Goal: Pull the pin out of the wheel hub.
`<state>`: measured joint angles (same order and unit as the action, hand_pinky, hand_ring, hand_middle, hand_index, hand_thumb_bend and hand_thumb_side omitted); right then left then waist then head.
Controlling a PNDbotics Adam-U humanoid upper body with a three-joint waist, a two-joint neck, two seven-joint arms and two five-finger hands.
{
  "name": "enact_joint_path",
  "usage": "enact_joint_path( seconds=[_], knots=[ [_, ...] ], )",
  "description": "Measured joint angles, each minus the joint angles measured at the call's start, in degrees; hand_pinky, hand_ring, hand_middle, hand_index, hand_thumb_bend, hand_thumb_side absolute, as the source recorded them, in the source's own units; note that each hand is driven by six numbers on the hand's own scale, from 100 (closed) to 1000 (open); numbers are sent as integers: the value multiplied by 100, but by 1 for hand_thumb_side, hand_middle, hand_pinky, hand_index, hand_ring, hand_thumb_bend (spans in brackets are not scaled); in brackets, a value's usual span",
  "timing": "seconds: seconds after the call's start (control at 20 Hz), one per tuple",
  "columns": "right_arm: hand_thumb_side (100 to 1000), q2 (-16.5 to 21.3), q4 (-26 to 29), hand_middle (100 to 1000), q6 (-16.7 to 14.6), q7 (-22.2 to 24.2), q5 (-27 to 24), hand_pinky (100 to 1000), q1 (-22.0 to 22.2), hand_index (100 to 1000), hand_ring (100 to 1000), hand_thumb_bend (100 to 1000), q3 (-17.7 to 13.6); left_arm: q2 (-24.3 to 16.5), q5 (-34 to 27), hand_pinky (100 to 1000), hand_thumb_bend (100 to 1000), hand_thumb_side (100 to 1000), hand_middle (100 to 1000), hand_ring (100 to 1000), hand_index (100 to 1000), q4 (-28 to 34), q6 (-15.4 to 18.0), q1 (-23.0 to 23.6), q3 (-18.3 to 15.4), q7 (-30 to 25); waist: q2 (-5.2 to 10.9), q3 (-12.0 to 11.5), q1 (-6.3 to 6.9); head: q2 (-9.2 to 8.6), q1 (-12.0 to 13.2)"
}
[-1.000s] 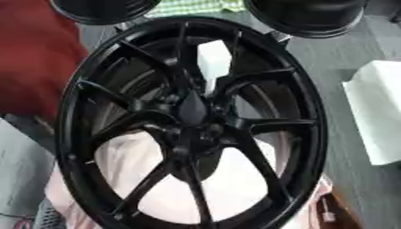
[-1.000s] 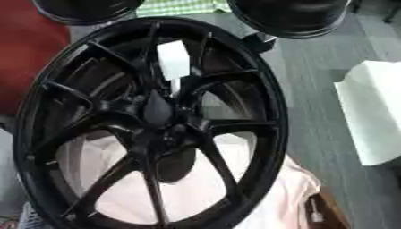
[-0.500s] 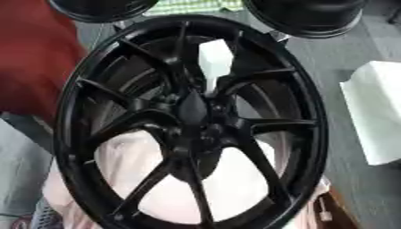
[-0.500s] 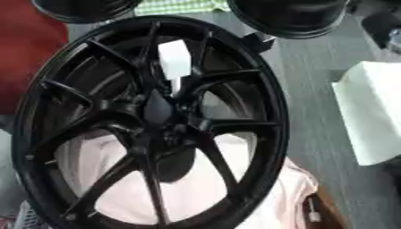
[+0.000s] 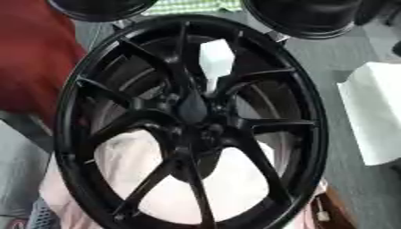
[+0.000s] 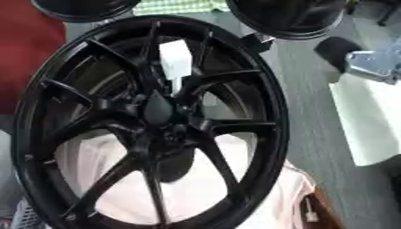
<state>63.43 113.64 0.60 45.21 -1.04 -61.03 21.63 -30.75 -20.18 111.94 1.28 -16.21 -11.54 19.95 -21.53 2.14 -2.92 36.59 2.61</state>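
Note:
A large black spoked wheel hub (image 5: 309, 129) fills both views and lies tilted over a pale pink cloth. A white pin (image 5: 215, 60) with a blocky head stands in it just above the dark centre cap (image 5: 192, 107), its thin stem running down between two spokes. In the right eye view a black and silver part of my right hand (image 6: 368, 65) shows at the upper right edge, beyond the rim and well apart from the pin. My left hand is in no view.
Two more black wheels (image 5: 313, 18) (image 5: 98, 8) lie at the top edge. A white box (image 5: 376, 112) stands at the right on grey carpet. Red cloth (image 5: 31, 58) lies at the left, and the pink cloth (image 5: 235, 188) is under the wheel.
My right hand has come into the right eye view at the upper right edge. The wheel and the white pin have not moved.

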Motion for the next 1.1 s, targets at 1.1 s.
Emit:
enact_joint_path(
  seconds=[1.1],
  knots=[
    [507, -1738, -1636, 779, 638, -97, 297, 852, -1319, 840, 844, 143, 996, -5, -22, 706, 169, 678, 638, 710, 731, -34, -2, 21, -1, 9, 0, -140, -31, 1, -80]
  ],
)
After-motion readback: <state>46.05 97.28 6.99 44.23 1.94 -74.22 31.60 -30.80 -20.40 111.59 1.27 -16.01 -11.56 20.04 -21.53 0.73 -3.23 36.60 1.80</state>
